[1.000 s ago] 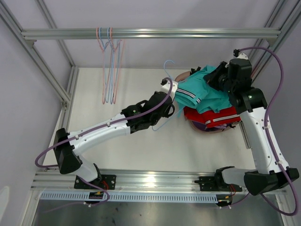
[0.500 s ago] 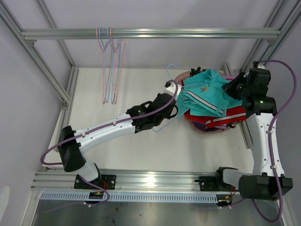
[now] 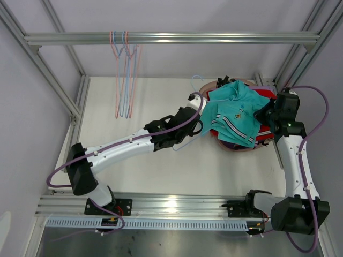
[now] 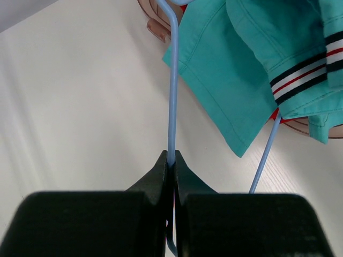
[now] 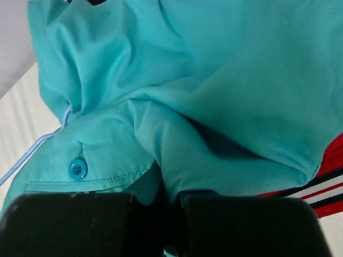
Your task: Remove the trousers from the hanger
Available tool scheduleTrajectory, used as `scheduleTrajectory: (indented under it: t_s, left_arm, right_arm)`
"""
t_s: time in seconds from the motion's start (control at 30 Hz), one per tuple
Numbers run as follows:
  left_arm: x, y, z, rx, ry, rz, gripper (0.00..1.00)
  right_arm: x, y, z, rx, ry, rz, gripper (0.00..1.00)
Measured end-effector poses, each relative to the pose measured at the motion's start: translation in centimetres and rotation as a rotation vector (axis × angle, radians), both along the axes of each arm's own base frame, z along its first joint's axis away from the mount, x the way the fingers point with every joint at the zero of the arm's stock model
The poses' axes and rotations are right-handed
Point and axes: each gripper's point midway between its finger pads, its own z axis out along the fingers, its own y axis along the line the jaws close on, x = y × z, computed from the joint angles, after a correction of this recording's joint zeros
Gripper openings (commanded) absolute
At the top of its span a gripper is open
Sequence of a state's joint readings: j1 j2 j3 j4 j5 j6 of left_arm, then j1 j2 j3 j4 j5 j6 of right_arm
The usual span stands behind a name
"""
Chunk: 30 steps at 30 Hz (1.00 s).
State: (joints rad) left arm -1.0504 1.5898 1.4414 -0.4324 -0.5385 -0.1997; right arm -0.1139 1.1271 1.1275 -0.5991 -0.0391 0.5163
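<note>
Soft, light teal trousers (image 3: 236, 112) sit heaped at the counter's (image 3: 203, 171) two o'clock, seemingly threaded on the stiff hanger (image 4: 172, 80). Left fingers (image 4: 159, 174) clamp its wire; right fingers (image 5: 225, 225) pinch waistband cloth, a sound hold.

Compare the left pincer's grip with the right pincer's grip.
The left pincer is shut on the thin, stiff wire of the blue hanger. The right pincer is shut on a soft fold of the teal trousers. The left pincer sits over bare table beside the garment, while the right pincer is pressed into the cloth. Both are shut and holding something.
</note>
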Motion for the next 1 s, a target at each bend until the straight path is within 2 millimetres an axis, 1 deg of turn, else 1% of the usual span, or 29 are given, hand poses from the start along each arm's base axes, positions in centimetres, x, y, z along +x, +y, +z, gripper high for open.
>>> scheduleTrajectory:
  t_s: [0.13,0.2,0.23,0.27,0.3,0.33,0.4,0.43,0.47,0.53,0.57,0.73,0.8,0.87,0.9,0.93,1.0]
  left_arm:
    - [0.2,0.3,0.0,0.009,-0.005,0.000,0.00]
    - [0.3,0.6,0.4,0.007,-0.009,0.000,0.00]
    - [0.3,0.8,0.6,0.001,-0.008,-0.002,0.00]
    - [0.3,1.0,1.0,-0.007,-0.010,-0.005,0.00]
    - [0.3,1.2,1.3,-0.013,-0.013,-0.008,0.00]
    - [0.3,1.5,1.9,-0.027,-0.018,-0.006,0.01]
    - [0.2,1.7,2.8,-0.047,-0.026,-0.009,0.00]
    - [0.1,1.8,3.0,-0.053,-0.028,-0.010,0.00]
    - [0.1,1.8,3.2,-0.058,-0.030,-0.012,0.00]
    - [0.1,1.9,3.3,-0.060,-0.031,-0.012,0.00]
    - [0.1,1.9,3.3,-0.059,-0.030,-0.011,0.00]
    - [0.2,2.4,2.9,-0.043,-0.021,-0.001,0.00]
    - [0.2,2.5,2.8,-0.039,-0.019,0.001,0.00]
    - [0.2,2.6,2.7,-0.036,-0.017,0.001,0.00]
    - [0.2,2.6,2.6,-0.034,-0.016,0.001,0.00]
    - [0.2,2.6,2.6,-0.034,-0.015,0.001,0.00]
    - [0.2,2.6,2.6,-0.032,-0.014,0.001,0.00]
  right_arm:
    - [0.2,-0.4,-0.5,-0.002,0.013,-0.020,0.02]
    - [0.3,-0.6,-0.9,-0.001,0.022,-0.026,0.08]
    - [0.3,-0.7,-1.1,0.001,0.027,-0.028,0.14]
    - [0.4,-0.8,-1.3,0.003,0.033,-0.029,0.25]
    - [0.4,-0.8,-1.6,0.005,0.040,-0.031,0.29]
    - [0.5,-0.9,-1.7,0.005,0.046,-0.035,0.39]
    - [0.5,-1.1,-1.8,0.004,0.049,-0.042,0.46]
    - [0.4,-1.2,-1.6,0.002,0.046,-0.044,0.48]
    - [0.3,-1.3,-1.3,-0.003,0.046,-0.050,0.52]
    - [0.1,-1.6,0.1,-0.017,0.030,-0.067,0.57]
    - [0.0,-1.9,1.2,-0.026,0.021,-0.077,0.57]
    - [0.1,-2.6,9.1,-0.065,-0.129,-0.115,0.65]
    - [-0.3,-2.8,11.7,-0.078,-0.189,-0.126,0.66]
    - [-1.0,-2.8,13.7,-0.089,-0.239,-0.137,0.63]
    - [-1.4,-2.8,14.3,-0.092,-0.256,-0.139,0.62]
    - [-1.7,-2.6,14.7,-0.092,-0.266,-0.136,0.54]
    - [-2.0,-2.1,14.9,-0.093,-0.274,-0.122,0.44]
